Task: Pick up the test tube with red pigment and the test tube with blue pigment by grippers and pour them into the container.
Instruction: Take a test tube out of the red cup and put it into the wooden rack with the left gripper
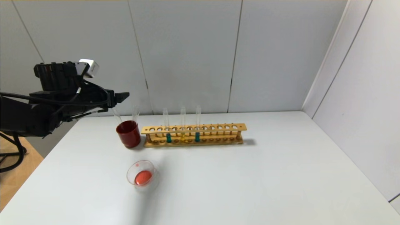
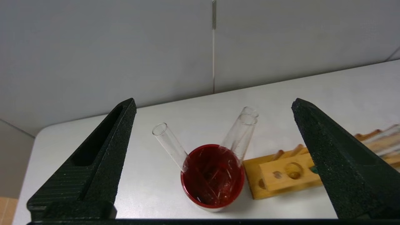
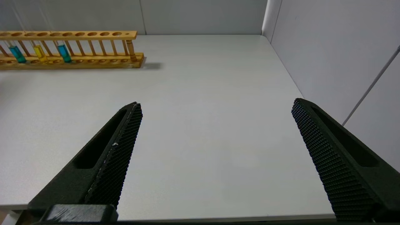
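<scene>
The container [image 1: 142, 177] is a clear glass dish near the table's front left, holding orange-red liquid. The test tube with blue pigment [image 1: 197, 136] stands in the wooden rack [image 1: 218, 127] and also shows in the right wrist view [image 3: 64, 53]. No tube holding red liquid shows. My left gripper [image 1: 123, 96] is open and empty, raised above and left of a dark red cup [image 1: 128, 134]. In the left wrist view the cup [image 2: 212, 176] lies between and below the fingers of that gripper [image 2: 214, 101]. My right gripper [image 3: 215, 103] is open over bare table, out of the head view.
Three empty glass tubes [image 2: 170, 145] lean in the dark red cup. A teal-green tube [image 1: 168, 137] and a yellow tube [image 1: 182, 137] stand in the rack beside the blue one. Grey walls close the table at the back and right.
</scene>
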